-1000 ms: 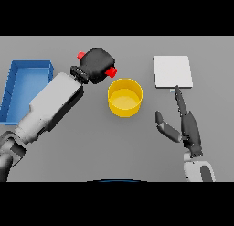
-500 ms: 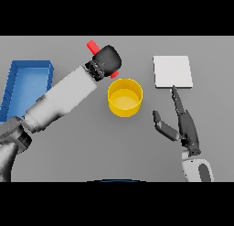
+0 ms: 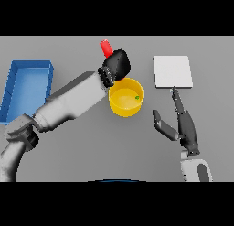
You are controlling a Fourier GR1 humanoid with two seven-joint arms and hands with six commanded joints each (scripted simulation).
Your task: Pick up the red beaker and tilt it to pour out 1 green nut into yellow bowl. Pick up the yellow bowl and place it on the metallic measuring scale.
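Note:
My left hand [image 3: 116, 66] is shut on the red beaker [image 3: 106, 48], of which only one end sticks out above the hand, just behind the yellow bowl [image 3: 119, 105]. The beaker is tilted over the bowl's back rim. A small green nut [image 3: 137, 98] lies inside the bowl at its right side. The metallic measuring scale [image 3: 172, 71], a pale square plate, lies to the right of the bowl. My right hand [image 3: 183, 124] rests open below the scale, fingers straight, thumb spread towards the bowl.
A blue tray [image 3: 17, 88] stands at the left edge of the table, beside my left forearm [image 3: 73, 103].
My left hand has carried the beaker right and tipped it over the bowl. A green nut now lies in the bowl. The right hand has not moved.

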